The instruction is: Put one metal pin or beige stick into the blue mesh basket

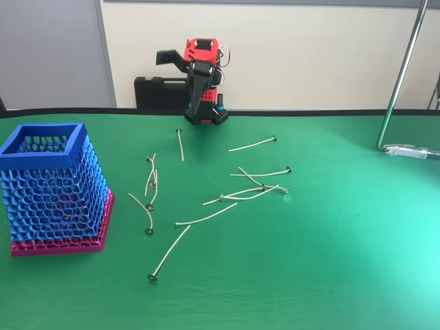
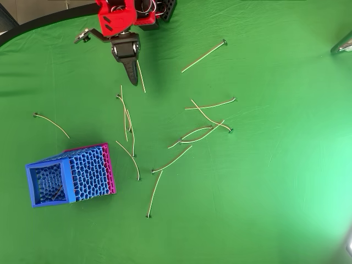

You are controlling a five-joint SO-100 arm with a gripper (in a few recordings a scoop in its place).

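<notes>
Hanging above green cloth (image 2: 275,181), gripper (image 2: 132,74) pointed down, jaws pressed together, holding nothing. One thin pin (image 2: 141,76) lay just beside jaw tip, on its right in overhead view, not touching as far as could be seen. More pins (image 2: 198,132) lay scattered farther out past jaws, some crossing each other. Blue basket (image 2: 49,186) stood well apart from jaws, past pins, toward lower left in overhead view. One curved pin (image 2: 52,124) lay alone, off to left of jaws.
</notes>
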